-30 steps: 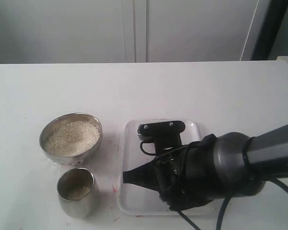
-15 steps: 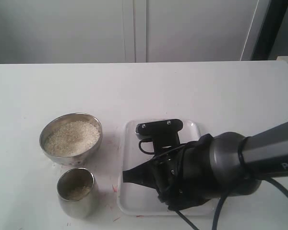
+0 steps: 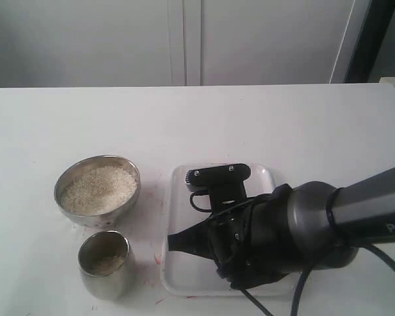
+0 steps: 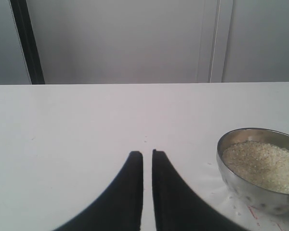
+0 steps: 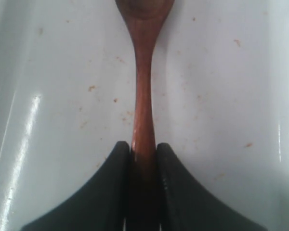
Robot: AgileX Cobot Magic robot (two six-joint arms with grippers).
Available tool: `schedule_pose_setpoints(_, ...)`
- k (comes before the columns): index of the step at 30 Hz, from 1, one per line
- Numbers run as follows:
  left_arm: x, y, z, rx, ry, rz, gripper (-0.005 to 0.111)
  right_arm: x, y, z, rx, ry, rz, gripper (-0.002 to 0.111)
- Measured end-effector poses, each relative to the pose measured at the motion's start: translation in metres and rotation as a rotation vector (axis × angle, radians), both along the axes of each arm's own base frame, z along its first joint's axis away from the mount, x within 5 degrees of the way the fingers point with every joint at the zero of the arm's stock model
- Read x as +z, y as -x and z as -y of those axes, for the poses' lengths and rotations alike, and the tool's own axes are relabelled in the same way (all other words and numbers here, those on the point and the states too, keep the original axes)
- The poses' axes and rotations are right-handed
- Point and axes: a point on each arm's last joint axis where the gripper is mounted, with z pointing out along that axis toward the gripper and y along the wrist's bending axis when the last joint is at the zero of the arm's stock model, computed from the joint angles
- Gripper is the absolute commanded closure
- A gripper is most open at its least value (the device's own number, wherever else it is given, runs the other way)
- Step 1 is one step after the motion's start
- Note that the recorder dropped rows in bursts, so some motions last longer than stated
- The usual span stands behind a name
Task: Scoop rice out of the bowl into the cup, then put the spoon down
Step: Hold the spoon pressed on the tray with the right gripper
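Note:
The dark reddish-brown wooden spoon (image 5: 143,96) lies along the white tray (image 5: 221,96). My right gripper (image 5: 143,144) is shut on its handle, and the spoon's oval bowl runs off the frame edge. In the exterior view the right arm's bulk (image 3: 283,234) covers the spoon. The steel bowl (image 3: 66,181) holds a heap of rice (image 3: 97,189). In front of it stands the steel cup (image 3: 105,280) with a little rice (image 3: 107,263) inside. My left gripper (image 4: 147,153) is shut on nothing above bare table, with the bowl (image 4: 245,192) and its rice (image 4: 262,166) off to one side.
The white tray (image 3: 178,280) sits right of the cup and bowl, stained with small reddish specks. Red marks dot the white table (image 3: 283,125) near the cup. A pale cabinet wall stands behind the table.
The right arm shifted slightly to the left over the tray in the first half second, then stayed still. Bowl and cup have not moved.

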Motion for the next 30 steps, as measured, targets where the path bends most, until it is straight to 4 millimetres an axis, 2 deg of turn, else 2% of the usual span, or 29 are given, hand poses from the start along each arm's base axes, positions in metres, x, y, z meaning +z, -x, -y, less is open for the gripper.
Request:
schedule_pose_setpoints(5,0.0000,0.0000,0.0000,0.000,0.000,0.000,0.092,0.0000,0.0000,0.0000,0.000,0.000,0.000,0.090)
schedule_pose_setpoints(22,0.0000,0.0000,0.0000,0.000,0.000,0.000,0.092,0.0000,0.0000,0.0000,0.000,0.000,0.000,0.088)
schedule_pose_setpoints(30,0.0000,0.0000,0.0000,0.000,0.000,0.000,0.092,0.0000,-0.0001,0.0000,0.001,0.001,0.001,0.074)
